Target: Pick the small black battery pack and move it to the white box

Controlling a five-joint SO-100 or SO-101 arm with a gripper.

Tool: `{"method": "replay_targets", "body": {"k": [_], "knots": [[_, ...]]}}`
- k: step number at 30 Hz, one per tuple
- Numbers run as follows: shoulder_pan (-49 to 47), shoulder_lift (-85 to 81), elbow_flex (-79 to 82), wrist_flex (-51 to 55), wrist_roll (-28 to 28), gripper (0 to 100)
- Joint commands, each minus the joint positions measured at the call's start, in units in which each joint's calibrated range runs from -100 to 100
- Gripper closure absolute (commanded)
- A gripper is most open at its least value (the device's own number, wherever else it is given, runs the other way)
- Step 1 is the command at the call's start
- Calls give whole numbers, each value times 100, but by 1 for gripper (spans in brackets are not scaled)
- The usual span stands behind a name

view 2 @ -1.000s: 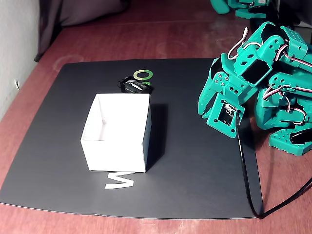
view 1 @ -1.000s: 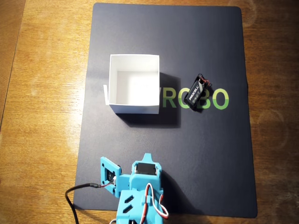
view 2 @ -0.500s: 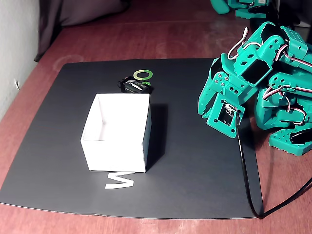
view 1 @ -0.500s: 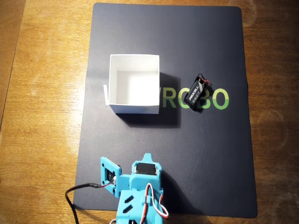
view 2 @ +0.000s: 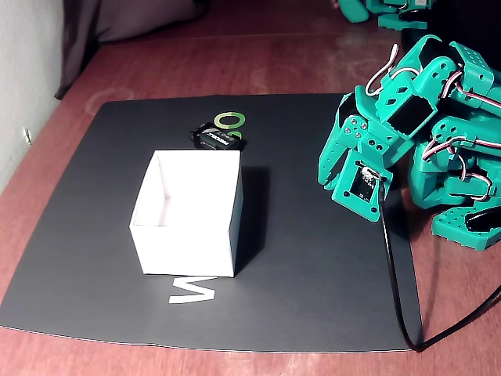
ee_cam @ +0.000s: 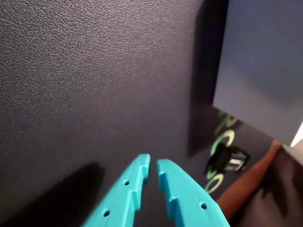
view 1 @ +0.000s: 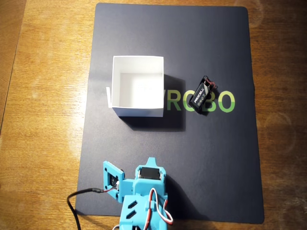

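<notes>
The small black battery pack (view 1: 200, 94) lies on the dark mat to the right of the white box (view 1: 138, 111) in the overhead view, its red and black wires at its far end. In the fixed view the battery pack (view 2: 218, 137) sits just behind the white box (view 2: 188, 247). The wrist view shows my gripper (ee_cam: 152, 163) shut with nothing between its teal fingers, low over bare mat. There the battery pack (ee_cam: 229, 159) is small at the lower right, beyond the box wall (ee_cam: 260, 71). My arm (view 1: 144, 191) is folded at the mat's near edge, well away from both.
The dark mat (view 1: 216, 158) with green lettering lies on a wooden table (view 1: 43, 96). A black cable (view 2: 395, 274) runs from the arm (view 2: 407, 102) across the mat's right side. More teal parts sit at the far right of the fixed view.
</notes>
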Motion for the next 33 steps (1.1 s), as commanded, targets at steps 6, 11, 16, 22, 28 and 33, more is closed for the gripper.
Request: {"method": "replay_targets", "body": {"k": [6, 11, 16, 22, 28, 33], "knots": [[-53, 3, 2, 31, 22, 99], [-64, 3, 11, 31, -16, 99], [-64, 11, 2, 22, 17, 99], [41, 82, -170, -319, 337, 99], [41, 879, -896, -793, 832, 99], [53, 2388, -2202, -977, 1136, 99]]}}
